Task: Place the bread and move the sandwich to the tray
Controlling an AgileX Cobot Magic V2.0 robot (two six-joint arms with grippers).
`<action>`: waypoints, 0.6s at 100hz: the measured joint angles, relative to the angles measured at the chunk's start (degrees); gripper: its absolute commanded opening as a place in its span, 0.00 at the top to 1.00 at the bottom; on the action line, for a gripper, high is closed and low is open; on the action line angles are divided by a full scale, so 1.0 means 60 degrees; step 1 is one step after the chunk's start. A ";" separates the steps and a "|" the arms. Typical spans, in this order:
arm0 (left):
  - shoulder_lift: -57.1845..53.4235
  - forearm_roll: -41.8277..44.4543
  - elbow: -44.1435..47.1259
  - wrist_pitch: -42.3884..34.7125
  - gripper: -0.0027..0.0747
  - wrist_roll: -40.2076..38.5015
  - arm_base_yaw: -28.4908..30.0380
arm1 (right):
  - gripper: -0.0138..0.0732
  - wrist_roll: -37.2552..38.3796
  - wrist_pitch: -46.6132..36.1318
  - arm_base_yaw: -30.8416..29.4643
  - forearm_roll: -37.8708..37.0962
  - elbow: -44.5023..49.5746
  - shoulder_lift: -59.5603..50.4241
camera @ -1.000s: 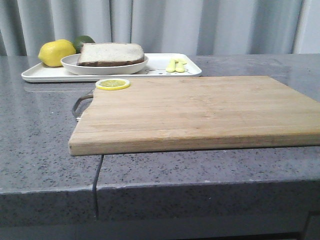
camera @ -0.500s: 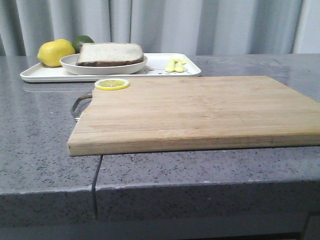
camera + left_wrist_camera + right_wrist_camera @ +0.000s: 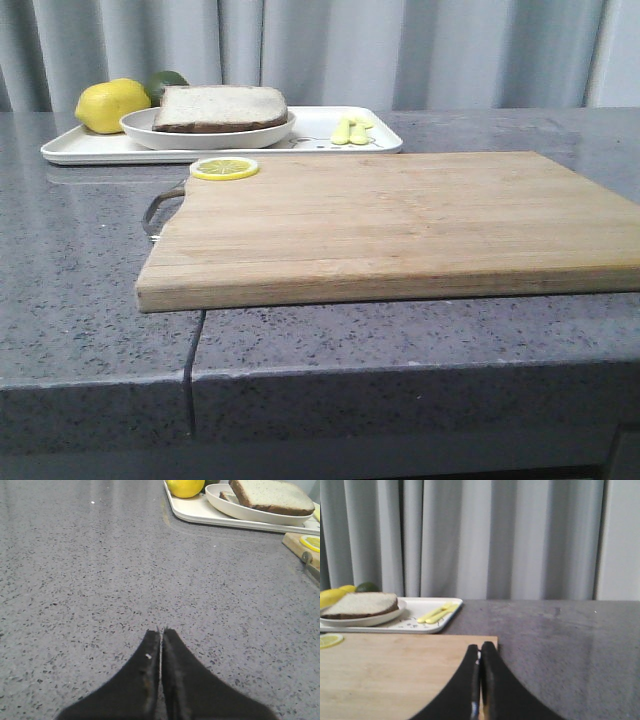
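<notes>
The grey speckled stone surface (image 3: 80, 300) fills most of the front view, with pale pleated curtains (image 3: 330, 50) hanging behind it. A big wooden cutting board (image 3: 390, 225) lies flat on the near part of the surface, one corner reaching toward its front edge, and a metal handle (image 3: 160, 205) sticks out from the board's left end. Behind the board, at the far left, sits the white rectangular tray (image 3: 320, 125), close to the board's far edge but not touching it. On the tray rests a round shallow white dish (image 3: 210, 133), and the sandwich (image 3: 220, 108) lies in that dish, its brown-crusted top slice of bread (image 3: 222, 101) facing up; what is under that slice cannot be made out. A whole lemon (image 3: 112, 105) stands on the tray just left of the dish, with a green fruit (image 3: 165, 82) partly hidden behind it. Small yellow utensils (image 3: 351, 130) lie on the tray's right part. A lemon slice (image 3: 224, 168) lies on the board's far left corner. The left gripper (image 3: 161, 632) hovers over bare surface, its fingers pressed together and empty; the right gripper (image 3: 480, 652) is above the board's edge, fingers likewise closed on nothing
</notes>
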 measured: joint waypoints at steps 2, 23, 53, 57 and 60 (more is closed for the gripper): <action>0.0000 0.0000 0.0000 0.0000 0.99 0.0000 0.0000 | 0.91 0.0023 0.0154 -0.0055 -0.0042 0.0000 0.0000; 0.0000 0.0000 0.0000 0.0000 0.99 0.0000 0.0000 | 0.91 0.0025 0.2138 -0.0401 0.0044 0.0000 0.0000; 0.0000 0.0000 0.0000 0.0018 0.99 0.0000 0.0000 | 0.91 -0.0573 0.3663 -0.0454 0.0445 0.0000 0.0000; 0.0000 0.0000 0.0000 0.0018 0.99 0.0000 0.0000 | 0.91 -0.0589 0.3892 -0.0454 0.0460 0.0000 0.0000; 0.0000 0.0000 0.0000 0.0018 0.99 0.0000 0.0000 | 0.91 -0.0596 0.4038 -0.0454 0.0460 0.0000 0.0000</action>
